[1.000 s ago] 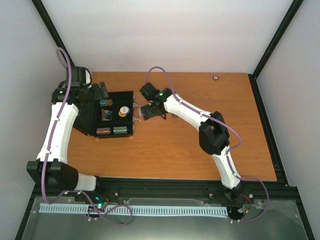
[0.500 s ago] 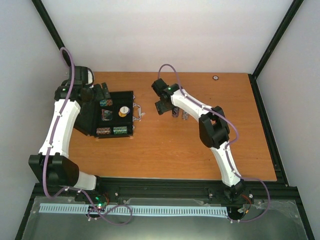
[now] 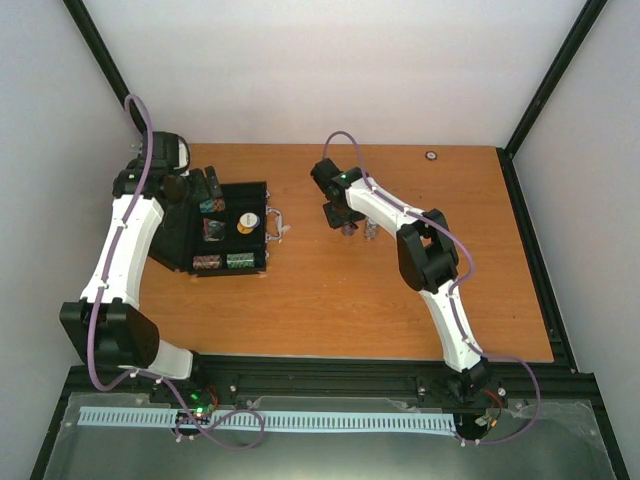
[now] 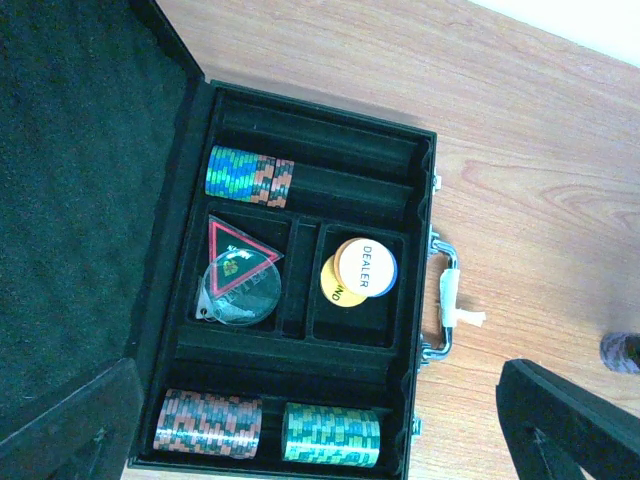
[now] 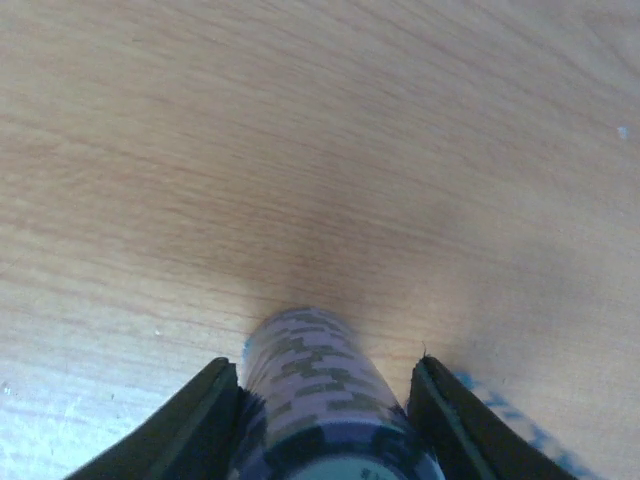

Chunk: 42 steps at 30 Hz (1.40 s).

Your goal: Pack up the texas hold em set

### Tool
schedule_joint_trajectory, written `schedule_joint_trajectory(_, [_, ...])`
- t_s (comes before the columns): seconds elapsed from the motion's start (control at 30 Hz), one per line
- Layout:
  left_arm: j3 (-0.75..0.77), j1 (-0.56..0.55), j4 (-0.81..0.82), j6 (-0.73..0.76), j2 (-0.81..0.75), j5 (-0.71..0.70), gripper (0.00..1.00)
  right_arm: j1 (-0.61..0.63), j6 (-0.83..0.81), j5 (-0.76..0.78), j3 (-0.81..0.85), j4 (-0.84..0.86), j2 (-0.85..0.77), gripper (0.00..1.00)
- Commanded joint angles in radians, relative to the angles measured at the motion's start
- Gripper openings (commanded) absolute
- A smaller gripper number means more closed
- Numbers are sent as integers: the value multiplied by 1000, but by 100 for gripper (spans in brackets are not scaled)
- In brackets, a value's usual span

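Overhead, the right arm stretched out over the table (image 3: pixel 400 300), and the right claw (image 5: pixel 325 368) pointed down, pinching a purple chip stack (image 5: pixel 305 395) that stood on bare wood, well apart from the case (image 4: pixel 422 200). The left claw (image 4: pixel 320 365) hung spread wide above that open case, whose tray held three more chip stacks (image 4: pixel 250 175), a triangular token (image 4: pixel 240 240) and dealer discs (image 4: pixel 360 270).

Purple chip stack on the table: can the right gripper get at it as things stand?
Likely yes: the right gripper straddles the purple chip stack, one finger on each side, nothing between. Whether they touch it is unclear.
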Motion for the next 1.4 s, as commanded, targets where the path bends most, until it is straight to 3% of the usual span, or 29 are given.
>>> schedule_joint_trajectory(0.0, [45, 4, 3, -2, 20, -6, 100, -8, -11, -44, -7, -1, -3, 35])
schedule_joint_trajectory(0.13, [51, 4, 3, 0, 29, -2, 100, -11, -10, -58, -3, -4, -10, 8])
schedule_joint_trajectory(0.2, [56, 4, 1, 3, 33, -5, 100, -13, -14, -99, 8, 3, -33, 3])
schedule_joint_trajectory(0.33, [64, 5, -8, 10, 29, -13, 100, -13, 7, -291, 55, 34, -118, 3])
schedule_joint_trajectory(0.6, [54, 4, -15, -3, -13, -29, 100, 22, 252, -770, 36, 262, -199, 3])
schedule_joint_trajectory(0.8, [20, 4, 21, -36, -69, -12, 100, 129, 367, -816, 145, 404, -65, 3])
schedule_joint_trajectory(1.07, [3, 5, 19, -57, -116, 21, 100, 204, 476, -866, 431, 514, 192, 3])
schedule_joint_trajectory(1.37, [-34, 5, 16, -50, -166, 30, 100, 265, 518, -841, 448, 653, 299, 3])
